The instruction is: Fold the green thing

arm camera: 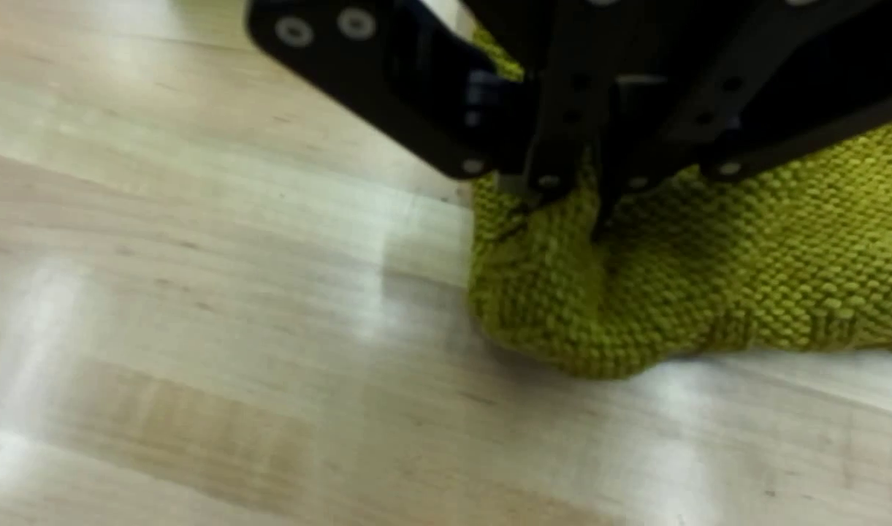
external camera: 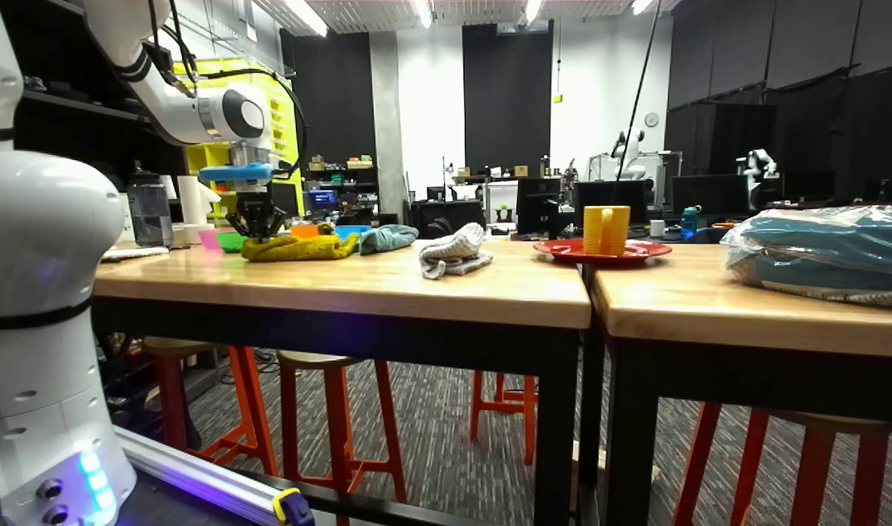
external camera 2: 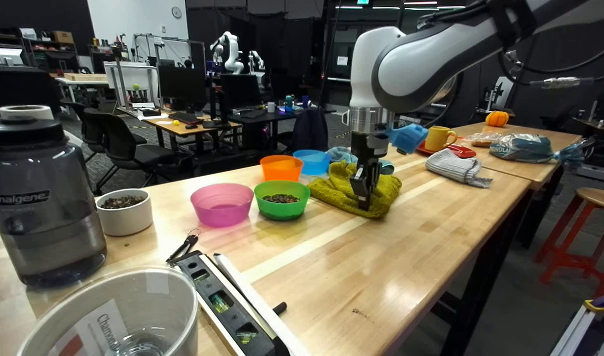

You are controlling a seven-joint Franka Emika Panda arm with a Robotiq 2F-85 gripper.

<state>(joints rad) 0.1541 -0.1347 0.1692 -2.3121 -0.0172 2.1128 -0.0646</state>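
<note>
Cloth [external camera 2: 335, 185], knitted and yellow-green, lies rumpled on the wooden tabletop [external camera 2: 405, 267], just beside the green bowl [external camera 2: 282, 212]. Gripper [arm camera: 583, 199] points down onto it. Jaws narrow: the wrist view gives a raised ridge of the knit pinched between them, close to a corner, while the remaining cloth spreads over the wood. In an exterior view, contact falls toward the cloth's near edge.

Surroundings: pink bowl [external camera 2: 222, 215], orange bowl [external camera 2: 281, 170] and blue bowl [external camera 2: 312, 165] stand grouped with the green one, which contains small dark pieces [external camera 2: 281, 198]. Light-blue towel [external camera: 389, 238] sits just beside the cloth; whether they touch, cannot tell. Grey towel [external camera: 453, 252], folded over itself, is between the cloth and the red plate [external camera: 557, 249], on which a yellow mug [external camera: 606, 230] stands upright. Water bottle [external camera 2: 47, 217], white ramekin [external camera 2: 126, 221] and spirit level [external camera 2: 231, 318] are across the bowls from the cloth.
</note>
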